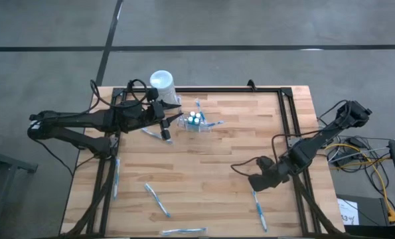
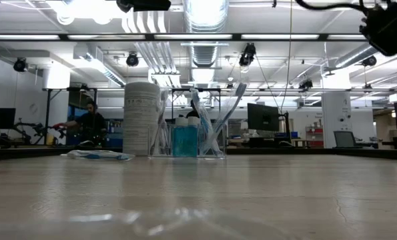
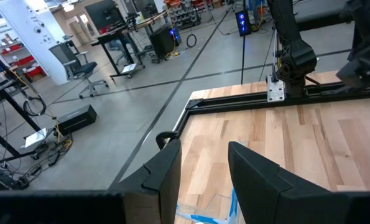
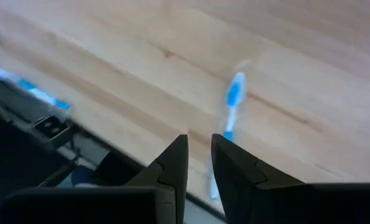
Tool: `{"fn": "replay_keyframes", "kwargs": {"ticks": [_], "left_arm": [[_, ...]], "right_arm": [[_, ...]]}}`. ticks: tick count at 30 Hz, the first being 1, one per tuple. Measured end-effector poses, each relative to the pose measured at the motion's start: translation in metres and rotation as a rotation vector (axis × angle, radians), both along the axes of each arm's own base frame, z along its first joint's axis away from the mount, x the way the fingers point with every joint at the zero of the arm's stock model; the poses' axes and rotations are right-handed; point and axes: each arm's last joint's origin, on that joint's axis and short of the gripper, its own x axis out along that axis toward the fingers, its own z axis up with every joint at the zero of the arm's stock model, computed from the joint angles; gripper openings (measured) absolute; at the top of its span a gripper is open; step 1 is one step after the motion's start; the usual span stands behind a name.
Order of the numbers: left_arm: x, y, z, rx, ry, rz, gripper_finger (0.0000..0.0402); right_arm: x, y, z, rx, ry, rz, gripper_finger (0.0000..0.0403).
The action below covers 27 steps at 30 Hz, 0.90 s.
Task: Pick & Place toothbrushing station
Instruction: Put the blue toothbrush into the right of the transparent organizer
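The toothbrushing station [image 1: 196, 121] is a small clear holder with blue-and-white brushes standing in it. It stands on the wooden table near the far edge, also seen in the low view [image 2: 185, 137]. My left gripper [image 1: 172, 123] hovers open just left of the station and above the table, pointing nearly level, with nothing between its fingers [image 3: 203, 152]. My right gripper [image 1: 254, 186] hangs near the table's right front, pointing steeply down. Its fingers [image 4: 199, 142] stand a narrow gap apart, holding nothing, over a loose toothbrush [image 4: 233, 99].
A white lidded cylinder [image 1: 162, 83] stands behind the station at the far edge. Loose toothbrushes [image 1: 259, 211] lie below the left gripper [image 1: 157, 133], at the left [image 1: 115, 179], at the front [image 1: 156, 199] and by the right gripper. A black frame [image 1: 287, 126] borders the tabletop.
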Motion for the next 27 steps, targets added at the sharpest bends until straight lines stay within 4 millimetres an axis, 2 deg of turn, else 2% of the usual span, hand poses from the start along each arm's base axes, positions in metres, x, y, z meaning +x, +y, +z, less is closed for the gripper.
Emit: {"fn": "replay_keyframes", "kwargs": {"ticks": [5,13,23,27], "left_arm": [[0.0,0.0,0.0,0.0,0.0,0.0,0.0138],[0.0,0.0,0.0,0.0,0.0,0.0,0.0138],[0.0,0.0,0.0,0.0,0.005,0.0,0.0138],[0.0,0.0,-0.001,0.0,0.005,0.0,0.0138]], "right_arm": [[-0.003,-0.002,-0.011,-0.014,0.025,-0.005,0.0074],[-0.002,-0.002,-0.014,-0.031,0.01,-0.02,0.0086],[0.005,0.009,-0.027,-0.044,0.036,0.006,0.0144],[0.01,0.015,-0.038,-0.043,0.065,0.023,0.0156]]}}
